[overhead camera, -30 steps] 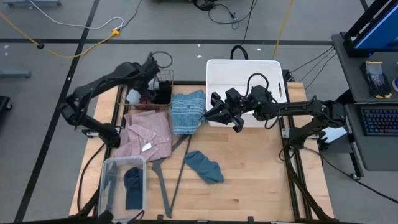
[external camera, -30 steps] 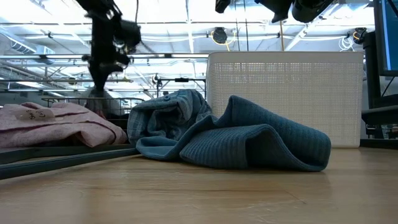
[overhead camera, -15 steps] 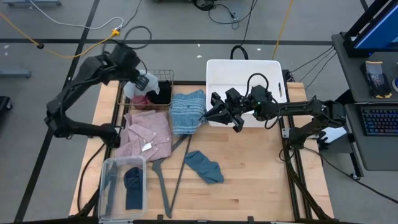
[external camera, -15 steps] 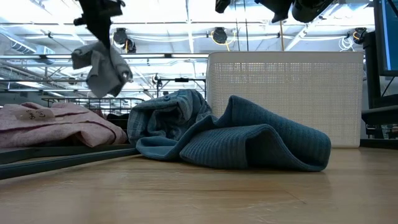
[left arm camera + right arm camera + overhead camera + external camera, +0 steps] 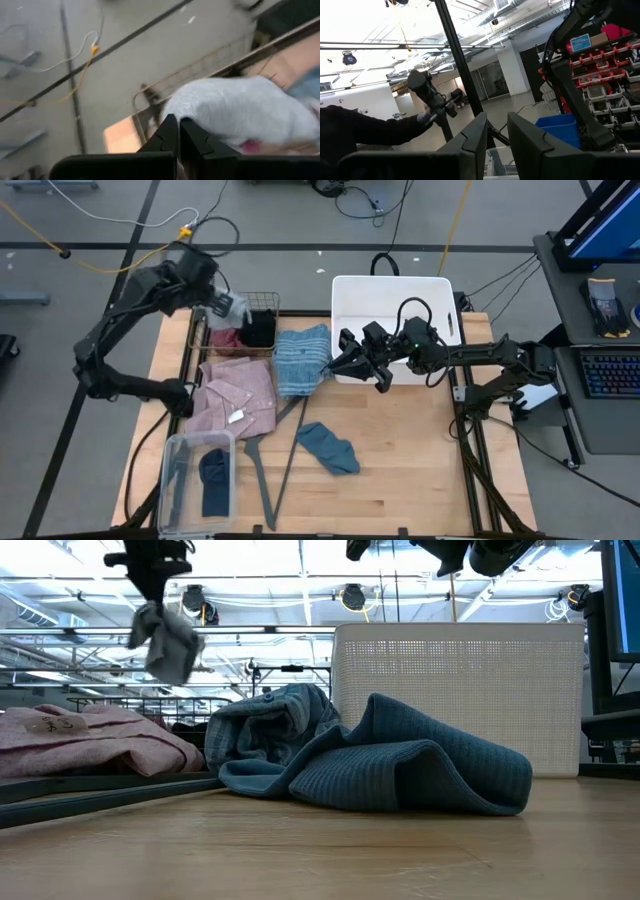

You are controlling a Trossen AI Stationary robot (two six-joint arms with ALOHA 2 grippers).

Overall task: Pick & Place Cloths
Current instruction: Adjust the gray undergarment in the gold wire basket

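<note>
My left gripper [image 5: 214, 298] is shut on a pale grey-blue cloth [image 5: 225, 307], high above the far-left corner of a wire basket [image 5: 262, 298]. The basket holds maroon [image 5: 226, 338] and black [image 5: 259, 330] pieces. On the table lie a pink checked shirt [image 5: 236, 395], a blue striped towel [image 5: 300, 360] and a teal cloth [image 5: 328, 447]. A navy piece [image 5: 212, 478] lies in a clear tub. My right gripper [image 5: 335, 357] hovers open at the white bin's near-left corner, above the towel's edge. My left gripper pinches the pale grey-blue cloth between its two fingers [image 5: 170, 132] at the bunch's top [image 5: 200, 117], coming from above. The cloth [image 5: 165, 640] hangs bunched and slack below the fingers, lifted clear of the basket. One layer or several, I cannot tell.
A white perforated bin [image 5: 345, 290] stands at the far middle. A clear tub [image 5: 178, 470] sits at the near-left corner. A grey clothes hanger [image 5: 268, 465] lies beside the shirt. Bare wood [image 5: 410, 460] shows at the near right.
My left gripper has come up out of the wire basket with the pale grey-blue cloth and swung toward the table's far-left corner. The cloth now hangs clear in the air, a little higher than half a second ago. The right arm has kept still.
</note>
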